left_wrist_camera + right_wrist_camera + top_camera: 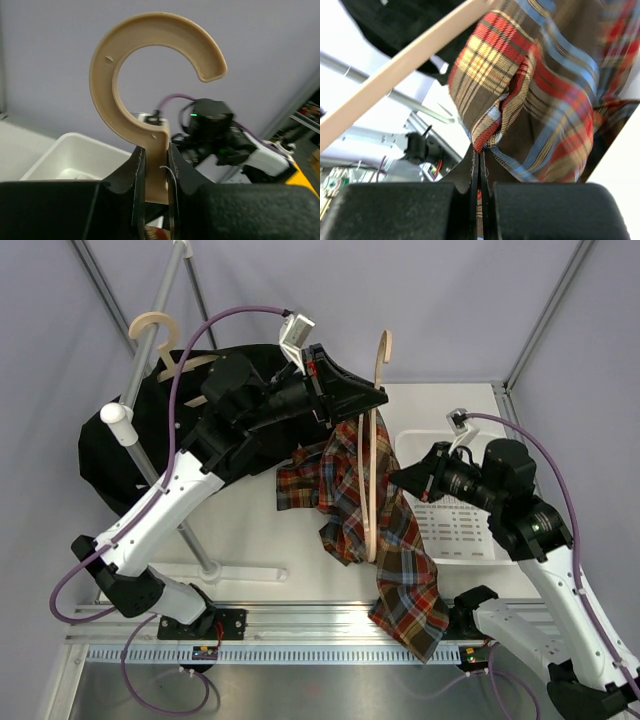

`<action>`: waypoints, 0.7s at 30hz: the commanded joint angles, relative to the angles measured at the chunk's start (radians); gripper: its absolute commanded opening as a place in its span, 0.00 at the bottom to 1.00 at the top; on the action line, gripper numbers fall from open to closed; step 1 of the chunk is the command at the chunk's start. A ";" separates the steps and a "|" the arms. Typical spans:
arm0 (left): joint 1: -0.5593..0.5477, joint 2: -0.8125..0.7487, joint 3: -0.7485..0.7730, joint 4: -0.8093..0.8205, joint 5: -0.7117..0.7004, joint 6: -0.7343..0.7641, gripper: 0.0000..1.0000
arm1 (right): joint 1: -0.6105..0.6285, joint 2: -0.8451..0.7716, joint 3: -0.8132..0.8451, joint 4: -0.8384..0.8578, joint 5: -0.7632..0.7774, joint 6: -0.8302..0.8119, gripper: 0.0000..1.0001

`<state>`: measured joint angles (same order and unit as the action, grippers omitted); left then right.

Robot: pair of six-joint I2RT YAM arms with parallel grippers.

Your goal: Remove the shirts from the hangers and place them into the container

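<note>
The white table (440, 405) fills the scene, with both arms reaching in from its near edge. The black shirt (105, 455) is at the left, a dark mass draped on the rail hanger (150, 332), whose hook sits over the grey rail (165, 300). Part of this shirt is hidden behind the left arm. The plaid shirt (400, 560) hangs mid-table in a long crumpled fall. Its upper part is bunched around the held hanger (381, 355), and its lower end trails over the table's near edge, close to the right arm's base. It lies just left of the basket (412, 445) and outside it. The basket stands at the table's right, partly under the right arm, and its slotted floor is visible. One thin arm of the held hanger runs down across the plaid cloth. In the left wrist view its curved hook (107, 75) stands upright above the fingers. The left gripper (345, 390) is raised above the table's middle, its jaws clamped on this hanger's neck just below the hook. The right gripper (480, 170) points left from over the basket, its jaws pinched tight on a fold of the plaid shirt.
</note>
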<state>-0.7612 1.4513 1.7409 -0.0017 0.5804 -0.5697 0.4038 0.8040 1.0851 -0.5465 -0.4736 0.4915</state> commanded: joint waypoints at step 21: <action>-0.061 -0.678 -0.552 -0.192 -0.194 0.097 0.00 | 0.007 0.708 1.490 0.571 0.445 -0.768 0.00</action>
<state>-0.8169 0.7433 1.2331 -0.1200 0.4564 -0.4934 0.4061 1.4582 2.5145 -0.1566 -0.0677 -0.1501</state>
